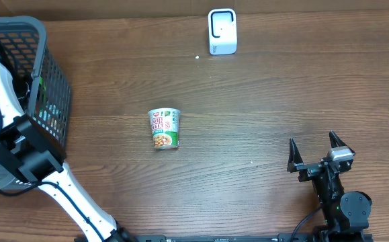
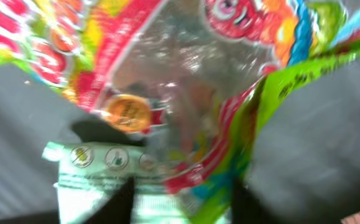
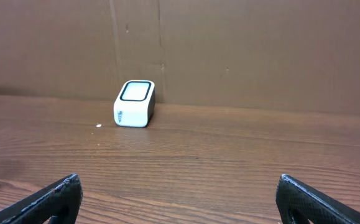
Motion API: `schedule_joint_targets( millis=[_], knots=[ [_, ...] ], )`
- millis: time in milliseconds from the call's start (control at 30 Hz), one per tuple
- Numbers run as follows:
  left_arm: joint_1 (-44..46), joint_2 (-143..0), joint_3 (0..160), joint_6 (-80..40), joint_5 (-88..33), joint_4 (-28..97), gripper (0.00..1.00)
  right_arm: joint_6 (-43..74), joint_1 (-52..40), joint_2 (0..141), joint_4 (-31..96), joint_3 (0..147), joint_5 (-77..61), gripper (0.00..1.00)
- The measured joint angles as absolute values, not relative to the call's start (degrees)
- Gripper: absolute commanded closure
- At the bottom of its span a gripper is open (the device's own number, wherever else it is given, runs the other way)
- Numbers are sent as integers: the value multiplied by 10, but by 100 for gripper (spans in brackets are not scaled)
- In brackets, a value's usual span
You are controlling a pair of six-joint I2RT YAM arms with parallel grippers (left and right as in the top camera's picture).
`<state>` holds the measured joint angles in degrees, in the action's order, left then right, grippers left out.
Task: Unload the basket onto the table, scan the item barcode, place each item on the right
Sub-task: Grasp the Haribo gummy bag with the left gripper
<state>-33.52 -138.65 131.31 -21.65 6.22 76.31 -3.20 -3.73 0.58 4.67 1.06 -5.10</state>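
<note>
Hard against the left wrist camera is a snack bag [image 2: 186, 93], red, yellow and green round a clear window, its print too blurred to read. It is probably in the basket [image 1: 53, 81], where overhead shows only the arm. Whether the left pincer [image 2: 183, 202] grips it I cannot tell. The right pincer [image 1: 312, 140] gapes wide, empty. On the bench [image 1: 261, 101] a green-and-white noodle cup [image 1: 164, 128] lies on its side. Beyond it stands the white scanner [image 1: 222, 31].

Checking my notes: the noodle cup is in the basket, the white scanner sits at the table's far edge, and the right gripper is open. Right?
No: the noodle cup is not in the basket; it lies on the table, apart from it, as the overhead view shows. The white scanner does sit at the far edge, and the right gripper is open.
</note>
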Motion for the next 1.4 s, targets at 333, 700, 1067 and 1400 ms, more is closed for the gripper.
schedule_joint_targets(
  millis=[333, 700, 1067, 1400],
  knots=[
    [-388, -1382, 1327, -326, 51, 740, 0, -32, -37, 6, 46, 11, -51, 0],
    [-417, -1390, 1327, -417, 50, 647, 0, -32, -37, 6, 46, 11, -51, 0],
    [-396, -1470, 1357, -411, 64, 631, 5, -32, -37, 6, 46, 11, -51, 0],
    [-376, -1477, 1375, -357, 58, 651, 96, -32, -37, 6, 46, 11, -51, 0]
  ],
)
